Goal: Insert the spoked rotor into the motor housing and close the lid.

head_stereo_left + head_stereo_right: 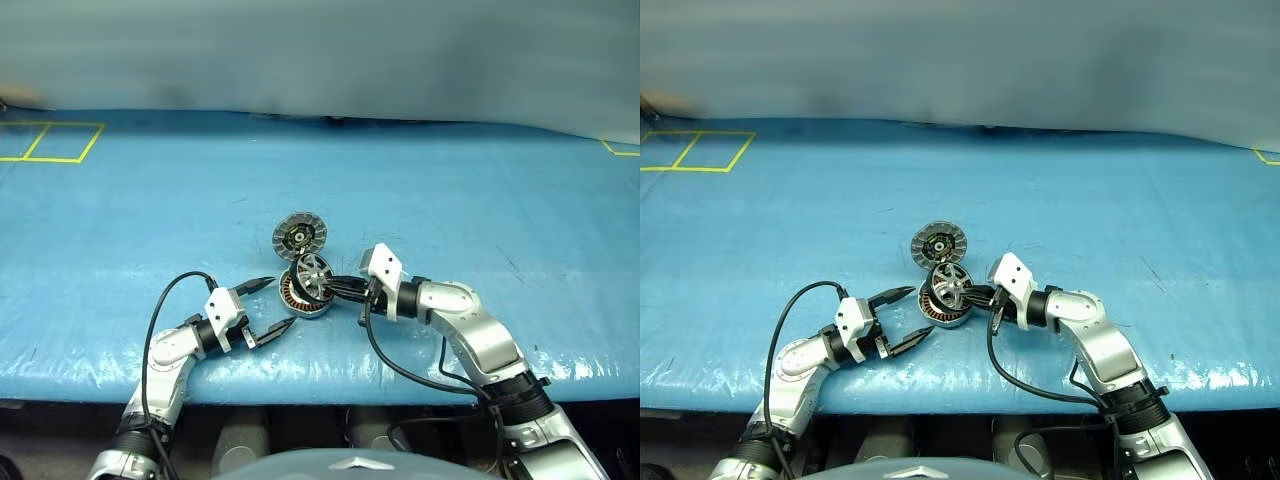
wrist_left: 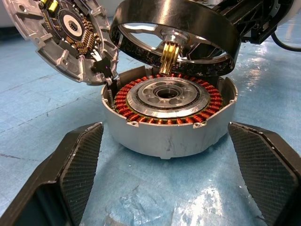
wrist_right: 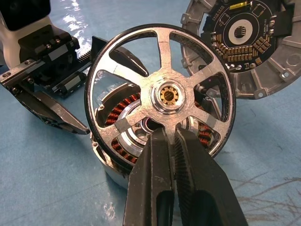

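Seating is the step we judge in hand: the wheel [image 3: 162,96], pinched by the right gripper [image 1: 345,290], hangs tilted over the casing [image 2: 169,125] near the table's [image 1: 120,220] front edge. Next: level, lower. Lid [image 1: 299,236] open; left gripper [image 1: 278,305] spread.

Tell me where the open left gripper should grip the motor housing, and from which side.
Grip the motor housing across its plain grey outer wall, from the left gripper side. The open lid sits behind and the held spoked rotor is tilted above the housing.
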Tool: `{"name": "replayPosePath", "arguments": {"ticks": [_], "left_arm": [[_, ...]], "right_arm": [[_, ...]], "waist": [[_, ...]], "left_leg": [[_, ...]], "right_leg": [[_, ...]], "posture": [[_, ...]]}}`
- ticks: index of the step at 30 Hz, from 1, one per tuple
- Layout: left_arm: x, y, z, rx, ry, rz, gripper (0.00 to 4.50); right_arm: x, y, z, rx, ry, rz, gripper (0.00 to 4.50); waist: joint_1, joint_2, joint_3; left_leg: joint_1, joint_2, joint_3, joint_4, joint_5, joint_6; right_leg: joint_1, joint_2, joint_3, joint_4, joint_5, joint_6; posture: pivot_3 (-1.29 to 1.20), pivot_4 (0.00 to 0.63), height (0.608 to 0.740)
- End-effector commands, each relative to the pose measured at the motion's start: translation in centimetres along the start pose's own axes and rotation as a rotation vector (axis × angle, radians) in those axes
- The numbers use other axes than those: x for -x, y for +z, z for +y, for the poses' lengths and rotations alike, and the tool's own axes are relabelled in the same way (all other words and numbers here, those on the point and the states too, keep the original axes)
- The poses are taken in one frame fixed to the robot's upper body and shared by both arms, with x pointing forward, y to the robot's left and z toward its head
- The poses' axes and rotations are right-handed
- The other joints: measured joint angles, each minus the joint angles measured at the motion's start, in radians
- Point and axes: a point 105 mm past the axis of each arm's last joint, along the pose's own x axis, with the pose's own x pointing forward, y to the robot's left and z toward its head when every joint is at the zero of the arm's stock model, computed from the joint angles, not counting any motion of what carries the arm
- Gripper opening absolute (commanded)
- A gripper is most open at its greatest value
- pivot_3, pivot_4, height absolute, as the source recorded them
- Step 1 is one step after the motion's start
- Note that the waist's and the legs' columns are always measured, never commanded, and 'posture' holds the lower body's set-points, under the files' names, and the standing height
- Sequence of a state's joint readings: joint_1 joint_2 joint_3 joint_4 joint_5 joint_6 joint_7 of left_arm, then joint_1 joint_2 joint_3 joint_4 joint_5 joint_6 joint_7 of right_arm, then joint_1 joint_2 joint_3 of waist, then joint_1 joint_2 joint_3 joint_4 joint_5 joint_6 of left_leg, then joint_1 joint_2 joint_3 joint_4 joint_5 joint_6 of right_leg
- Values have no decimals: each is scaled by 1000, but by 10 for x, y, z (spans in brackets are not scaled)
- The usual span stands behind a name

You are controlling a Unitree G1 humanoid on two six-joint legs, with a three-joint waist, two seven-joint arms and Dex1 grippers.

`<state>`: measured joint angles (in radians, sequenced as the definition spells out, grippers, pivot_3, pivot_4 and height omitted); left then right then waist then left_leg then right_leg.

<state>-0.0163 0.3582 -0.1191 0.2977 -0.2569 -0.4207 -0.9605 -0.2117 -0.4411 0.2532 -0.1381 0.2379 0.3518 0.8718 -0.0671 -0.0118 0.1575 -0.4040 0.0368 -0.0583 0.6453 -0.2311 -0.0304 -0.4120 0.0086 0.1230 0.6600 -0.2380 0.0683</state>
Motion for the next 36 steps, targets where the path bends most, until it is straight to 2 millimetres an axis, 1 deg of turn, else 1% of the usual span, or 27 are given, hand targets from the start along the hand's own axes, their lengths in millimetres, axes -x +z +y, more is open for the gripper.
{"name": "replayPosePath", "arguments": {"ticks": [1, 7, 8, 10, 12, 16, 23, 24, 25, 28, 29, 33, 36], "left_arm": [[1, 7, 4, -22, 10, -22, 4500], [1, 7, 4, -23, 10, -23, 4500], [1, 7, 4, -23, 11, -23, 4500], [1, 7, 4, -23, 12, -22, 4500], [1, 7, 4, -23, 12, -22, 4500], [1, 7, 4, -22, 13, -21, 4500], [3, 8, 6, -26, 20, -25, 4500], [4, 8, 7, -30, 27, -25, 4500], [5, 9, 9, -34, 37, -25, 4500], [8, 11, 14, -44, 65, -30, 4500], [8, 12, 15, -46, 68, -31, 4500], [10, 13, 16, -50, 74, -31, 4500], [12, 13, 17, -53, 82, -28, 4500]], "right_arm": [[2, 10, -3, 47, -7, -27, 35], [3, 8, -3, 50, -6, -12, 35], [3, 7, -3, 52, -5, -10, 593], [4, 8, -4, 69, -10, -11, 1132], [3, 9, -3, 77, -7, -14, 1770], [2, 12, -1, 73, 0, -36, 1770], [-3, 18, -1, 18, -4, -90, 1770], [-5, 19, 0, 13, -1, -93, 1401], [-8, 18, 1, 9, 4, -95, 1203], [-18, 16, 7, 8, 27, -85, 236], [-21, 15, 10, 12, 40, -80, 35], [-28, 12, 18, 12, 74, -69, 35], [-33, 4, 22, 17, 90, -36, 35]], "waist": [[0, 0, 0], [0, 0, 0], [0, 0, 0], [0, 0, 0], [0, 0, 0], [-1, 0, 0], [-1, 0, 0], [-1, 0, 0], [-1, 0, 0], [-1, 0, 0], [-1, 0, 0], [0, 0, 0], [0, 0, 0]], "left_leg": [[0, 0, 0, 0, 0, 0], [0, 0, 0, 0, 0, 0], [0, 0, 0, 0, 0, 0], [0, 0, 0, 0, 0, 0], [0, 0, 0, 0, 0, 0], [0, 0, 0, 0, 0, 0], [0, 0, 0, 0, 0, 0], [0, 0, 0, 0, 0, 0], [0, 0, 0, 0, 0, 0], [0, 0, 0, 0, 0, 0], [0, 0, 0, 0, 0, 0], [0, 0, 0, 0, 0, 0], [0, 0, 0, 0, 0, 0]], "right_leg": [[0, 0, 0, 0, 0, 0], [0, 0, 0, 0, 0, 0], [0, 0, 0, 0, 0, 0], [0, 0, 0, 0, 0, 0], [0, 0, 0, 0, 0, 0], [0, 0, 0, 0, 0, 0], [0, 0, 0, 0, 0, 0], [0, 0, 0, 0, 0, 0], [0, 0, 0, 0, 0, 0], [0, 0, 0, 0, 0, 0], [0, 0, 0, 1, 0, 0], [0, 0, 0, 0, 0, 0], [0, 0, 0, 0, 0, 0]], "posture": [[0, 150, 740], [0, 150, 740], [0, 150, 740], [0, 150, 740], [0, 150, 740], [0, 150, 740], [0, 150, 740], [0, 150, 740], [0, 150, 740], [0, 150, 740], [0, 150, 740], [0, 150, 740], [0, 150, 740]]}}
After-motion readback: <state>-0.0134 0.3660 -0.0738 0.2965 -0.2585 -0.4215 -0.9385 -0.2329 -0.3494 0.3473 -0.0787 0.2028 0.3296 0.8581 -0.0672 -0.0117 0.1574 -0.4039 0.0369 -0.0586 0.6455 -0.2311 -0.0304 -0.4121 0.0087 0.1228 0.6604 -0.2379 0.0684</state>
